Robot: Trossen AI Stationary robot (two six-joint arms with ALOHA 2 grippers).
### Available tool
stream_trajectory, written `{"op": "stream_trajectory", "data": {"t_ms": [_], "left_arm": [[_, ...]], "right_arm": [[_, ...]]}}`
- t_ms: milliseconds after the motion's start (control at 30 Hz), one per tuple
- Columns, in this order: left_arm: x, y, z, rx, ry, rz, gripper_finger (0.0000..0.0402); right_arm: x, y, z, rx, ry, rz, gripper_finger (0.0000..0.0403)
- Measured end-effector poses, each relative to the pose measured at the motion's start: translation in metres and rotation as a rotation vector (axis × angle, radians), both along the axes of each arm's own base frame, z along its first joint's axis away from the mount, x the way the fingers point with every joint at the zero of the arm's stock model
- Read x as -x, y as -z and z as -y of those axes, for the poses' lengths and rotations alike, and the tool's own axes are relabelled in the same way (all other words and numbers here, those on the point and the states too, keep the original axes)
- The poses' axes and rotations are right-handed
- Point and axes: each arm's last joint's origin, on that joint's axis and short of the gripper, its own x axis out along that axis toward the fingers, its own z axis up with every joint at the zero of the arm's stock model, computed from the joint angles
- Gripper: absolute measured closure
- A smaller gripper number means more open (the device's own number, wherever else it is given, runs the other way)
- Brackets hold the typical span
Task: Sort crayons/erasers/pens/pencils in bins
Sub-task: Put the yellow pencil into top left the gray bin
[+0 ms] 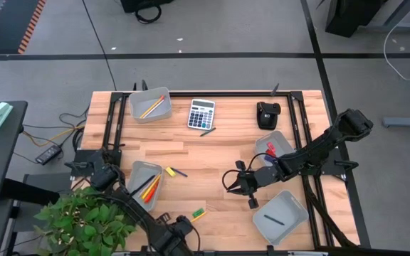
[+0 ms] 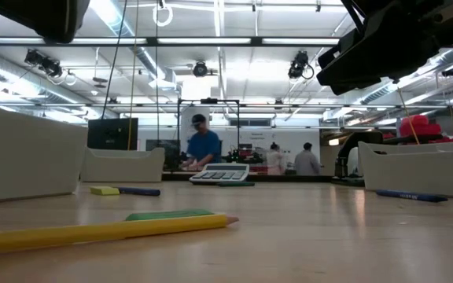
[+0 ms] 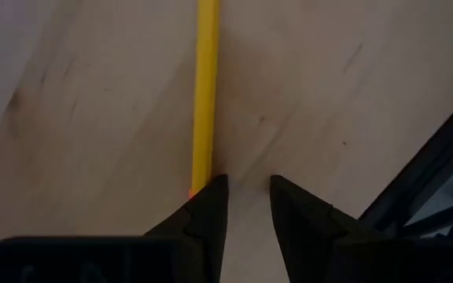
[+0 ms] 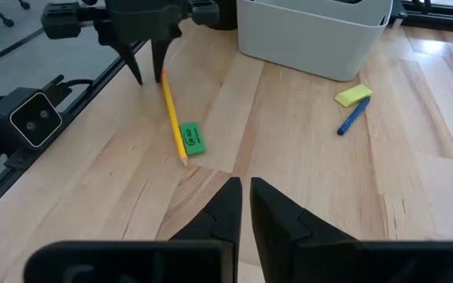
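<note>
A long yellow pencil (image 2: 101, 231) lies nearest on the wooden surface (image 2: 313, 236), a flat green eraser (image 2: 169, 214) just behind it; a grey-white calculator (image 2: 219, 174) sits far back.
</note>
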Motion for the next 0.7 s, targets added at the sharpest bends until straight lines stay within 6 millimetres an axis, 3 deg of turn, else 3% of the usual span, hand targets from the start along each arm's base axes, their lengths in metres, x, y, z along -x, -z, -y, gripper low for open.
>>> {"op": "stream_trajectory", "data": {"t_ms": [233,400,700], "left_arm": [[-0.009,0.001,-0.008,0.044,-0.134,-0.03,0.0296],[-0.012,0.001,-0.012,0.104,-0.155,-0.084,0.0321],[-0.02,-0.014,-0.008,0.131,-0.037,-0.044,0.0372]], "right_arm": [[0.0,0.0,0.0,-0.004,0.002,-0.001,0.0365],[0.0,0.0,0.0,-0.004,0.003,-0.001,0.0365],[0.0,0.0,0.0,0.002,-0.002,0.004,0.0365]]}}
